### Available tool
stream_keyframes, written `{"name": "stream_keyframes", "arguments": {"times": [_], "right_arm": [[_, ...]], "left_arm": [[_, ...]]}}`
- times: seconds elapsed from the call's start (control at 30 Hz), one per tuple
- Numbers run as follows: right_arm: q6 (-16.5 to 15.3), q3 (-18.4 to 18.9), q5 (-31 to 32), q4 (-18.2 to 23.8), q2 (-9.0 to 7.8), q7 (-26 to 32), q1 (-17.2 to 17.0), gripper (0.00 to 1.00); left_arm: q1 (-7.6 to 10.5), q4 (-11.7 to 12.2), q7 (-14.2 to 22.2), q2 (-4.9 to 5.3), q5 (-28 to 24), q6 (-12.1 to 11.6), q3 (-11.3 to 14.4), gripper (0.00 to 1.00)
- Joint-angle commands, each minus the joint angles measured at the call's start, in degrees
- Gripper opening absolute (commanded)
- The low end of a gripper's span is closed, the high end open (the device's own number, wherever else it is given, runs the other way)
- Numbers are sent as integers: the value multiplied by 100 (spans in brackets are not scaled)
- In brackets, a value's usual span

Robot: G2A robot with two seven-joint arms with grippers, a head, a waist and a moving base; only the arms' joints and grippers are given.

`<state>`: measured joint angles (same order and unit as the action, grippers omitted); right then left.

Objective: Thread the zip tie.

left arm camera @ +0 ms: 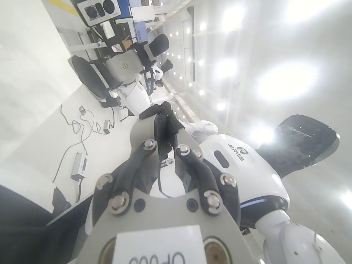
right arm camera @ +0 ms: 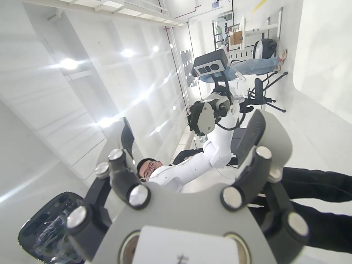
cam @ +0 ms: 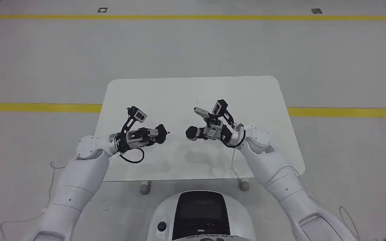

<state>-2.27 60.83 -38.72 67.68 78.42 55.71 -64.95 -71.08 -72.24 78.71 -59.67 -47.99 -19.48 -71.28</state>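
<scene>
Midair, left fingers (left arm camera: 143,131) pinching zip tie (left arm camera: 162,133), facing right fingers (right arm camera: 251,134) spread wide.

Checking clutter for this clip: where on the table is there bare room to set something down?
The table is bare along its far edge, beyond both arms, and toward its far right corner. Crowded: the middle, where the left end effector, shut on the zip tie, faces the open right end effector.
</scene>
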Motion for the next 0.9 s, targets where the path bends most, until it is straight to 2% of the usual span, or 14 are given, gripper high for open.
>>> {"name": "stream_keyframes", "arguments": {"times": [0.0,0.03,0.07,0.2,0.33,0.4,0.5,0.6,0.67,0.73,0.8,0.87], "right_arm": [[0,0,0,0,0,0,0,100],[0,0,0,0,0,0,0,100],[0,0,0,0,0,0,0,100],[0,0,0,0,0,0,0,100],[0,0,0,0,0,0,0,100],[0,0,0,0,0,0,0,100],[0,0,0,0,0,0,0,100],[0,0,0,0,0,0,0,100],[-12,10,23,10,-3,-38,0,100],[-49,126,392,107,-56,-255,20,100],[26,304,1017,276,-158,-360,30,100],[326,398,1693,440,-256,-351,35,100]], "left_arm": [[0,0,0,0,0,0,0,0],[2,-19,-42,-1,8,0,-3,0],[-3,-140,-126,-8,17,0,-18,0],[-73,-619,-271,-25,413,0,-436,0],[-249,-1022,-371,-121,914,0,-873,0],[-307,-1123,-371,-183,988,0,-995,0],[-371,-1186,-334,-297,970,0,-1183,0],[-394,-1159,-146,-417,817,0,-1349,0],[-397,-1140,-99,-441,783,0,-1376,0],[-397,-1140,-99,-441,783,0,-1376,0],[-397,-1140,-99,-441,783,0,-1376,0],[-397,-1140,-99,-441,783,0,-1376,0]]}}
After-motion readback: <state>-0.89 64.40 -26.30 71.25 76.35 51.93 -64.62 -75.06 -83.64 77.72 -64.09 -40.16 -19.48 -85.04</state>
